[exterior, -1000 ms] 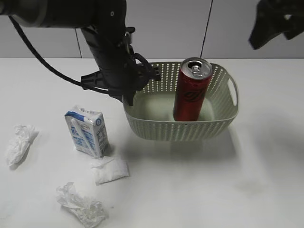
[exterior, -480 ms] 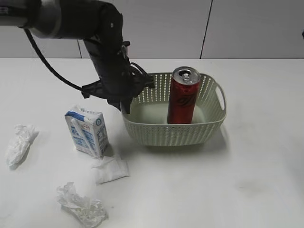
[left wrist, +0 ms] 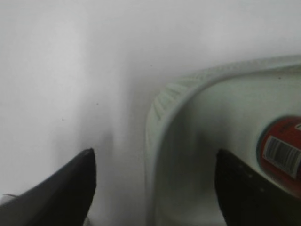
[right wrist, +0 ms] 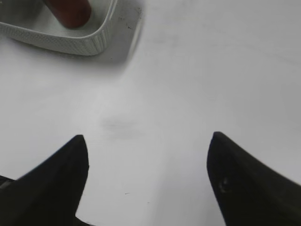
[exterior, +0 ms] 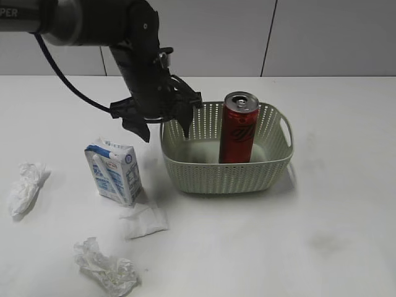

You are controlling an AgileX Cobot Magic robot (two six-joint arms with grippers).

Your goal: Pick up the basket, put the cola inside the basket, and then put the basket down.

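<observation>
White table [exterior: 346,204], faintly smudged. Behind it, a pale grey panelled wall [exterior: 322,37] with dark vertical seams.

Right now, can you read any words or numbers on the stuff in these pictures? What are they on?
"PER" in white letters on the robot arm, cut off at the picture's left edge.
The cola: dark script, too small to read; its barcode in the left wrist view is blurred.
The milk carton: blue print, too small to read.
The basket: no text.
</observation>
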